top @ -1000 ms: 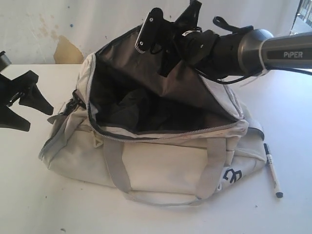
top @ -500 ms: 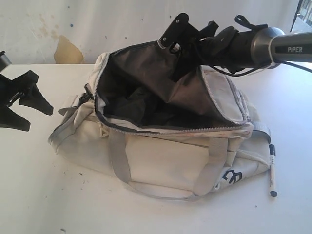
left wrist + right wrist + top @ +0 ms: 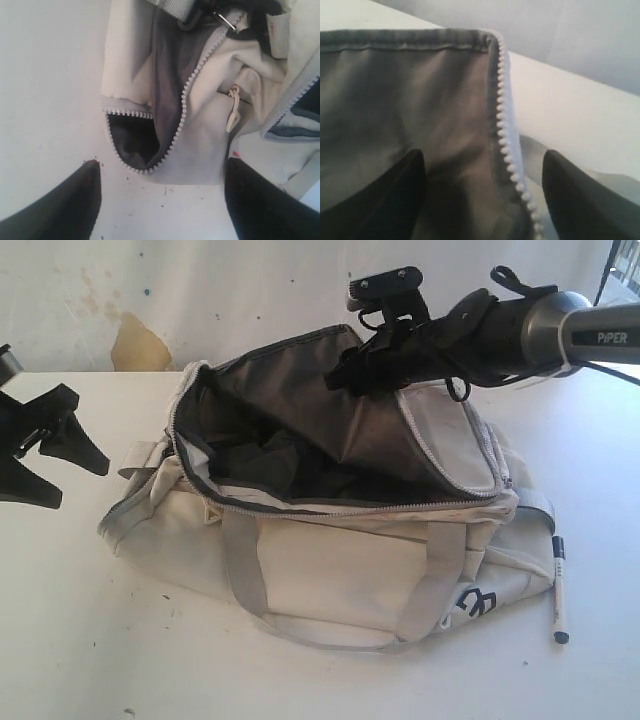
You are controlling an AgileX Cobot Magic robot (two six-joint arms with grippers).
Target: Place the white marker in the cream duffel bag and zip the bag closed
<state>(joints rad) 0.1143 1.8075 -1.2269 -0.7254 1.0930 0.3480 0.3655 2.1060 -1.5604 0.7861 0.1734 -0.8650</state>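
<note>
The left gripper (image 3: 80, 485) hangs off the cream duffel bag's (image 3: 330, 570) left end, apart from it and touching nothing. Its two dark fingers (image 3: 70, 205) are spread wide. In the left wrist view that end of the bag lies past the fingertips, with a small end pocket (image 3: 132, 142) gaping open and a pale zip pull (image 3: 232, 112) dangling beside it.

The bag sits on the white table (image 3: 60, 640) with its main zipper undone along the whole top. The mouth gapes and shows dark grey lining (image 3: 300, 410) and crumpled dark cloth deep inside. Two light grey straps (image 3: 240, 570) run down the bag's near side, and a dark logo (image 3: 475, 605) marks the same side toward its right end.

Above the bag's back edge, the top flap stands raised with its lining facing the mouth. The right gripper (image 3: 368, 325) is at the flap's upper rim, reaching in from beyond the bag's right end. Its fingers (image 3: 380, 200) stand well apart. The flap's grey lining and its white zipper teeth (image 3: 505, 140) lie between them, and neither finger visibly presses the cloth.

The white marker (image 3: 558, 590) lies on the table just beside the bag's right end, outside the bag. Its dark cap points toward a grey strap there, and whether the two touch cannot be told.
</note>
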